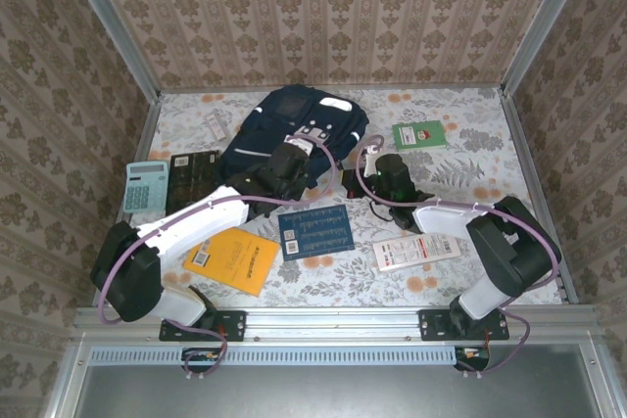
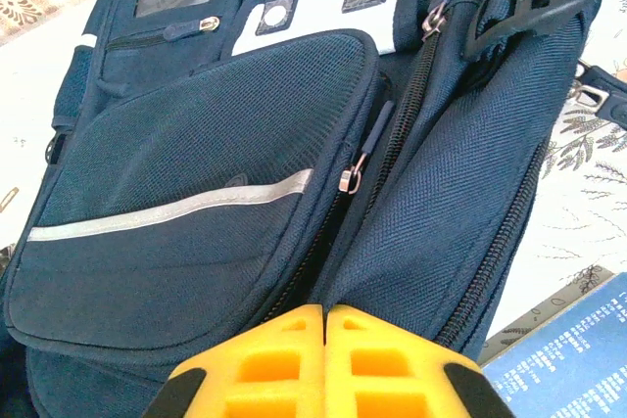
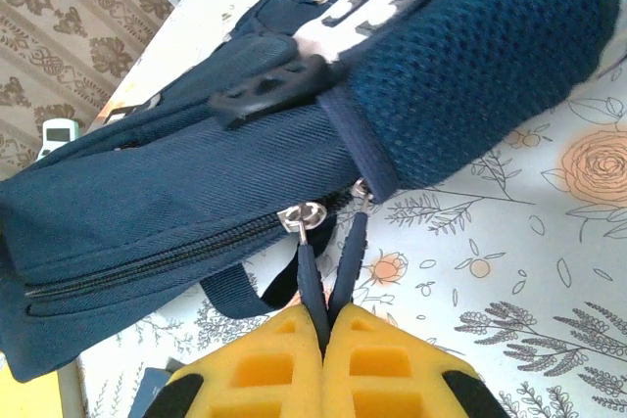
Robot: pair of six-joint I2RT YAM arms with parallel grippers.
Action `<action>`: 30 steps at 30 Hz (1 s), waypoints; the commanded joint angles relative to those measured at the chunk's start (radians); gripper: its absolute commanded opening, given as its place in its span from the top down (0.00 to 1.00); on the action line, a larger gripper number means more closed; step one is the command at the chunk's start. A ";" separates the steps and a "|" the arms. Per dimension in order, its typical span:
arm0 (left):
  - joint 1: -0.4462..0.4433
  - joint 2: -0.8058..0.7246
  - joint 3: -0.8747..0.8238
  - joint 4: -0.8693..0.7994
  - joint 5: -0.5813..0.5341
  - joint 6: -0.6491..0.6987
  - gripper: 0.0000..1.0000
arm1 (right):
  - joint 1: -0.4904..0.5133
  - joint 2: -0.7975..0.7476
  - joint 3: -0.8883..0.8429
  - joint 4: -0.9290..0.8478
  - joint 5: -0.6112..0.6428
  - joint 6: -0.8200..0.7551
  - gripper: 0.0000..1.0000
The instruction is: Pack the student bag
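Observation:
The student bag [image 1: 294,129], a navy backpack with a white stripe, lies at the back middle of the table. My left gripper [image 1: 278,167] is at its near edge. In the left wrist view the left gripper [image 2: 324,310] is shut, with its yellow tips pinching the bag [image 2: 196,203] fabric in the fold between the front pocket and the main compartment. My right gripper [image 1: 364,176] is at the bag's right side. In the right wrist view the right gripper [image 3: 324,325] is shut on two navy zip pulls [image 3: 312,276] hanging from the side zip of the bag [image 3: 196,193].
On the floral table lie a calculator [image 1: 146,186] and a black book [image 1: 193,178] at left, an orange book [image 1: 233,259], a blue book [image 1: 315,231], a white booklet [image 1: 416,253] and a green booklet [image 1: 419,134]. Walls close in the back and sides.

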 commanded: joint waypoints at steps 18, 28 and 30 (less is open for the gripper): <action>0.018 0.001 0.032 0.046 0.013 -0.037 1.00 | 0.135 -0.014 0.077 -0.044 -0.106 -0.095 1.00; 0.032 0.009 0.028 0.056 0.054 -0.057 1.00 | 0.187 0.056 0.125 -0.016 -0.191 -0.057 1.00; 0.036 0.010 0.024 0.061 0.068 -0.064 1.00 | 0.205 0.081 0.135 0.000 -0.199 -0.043 1.00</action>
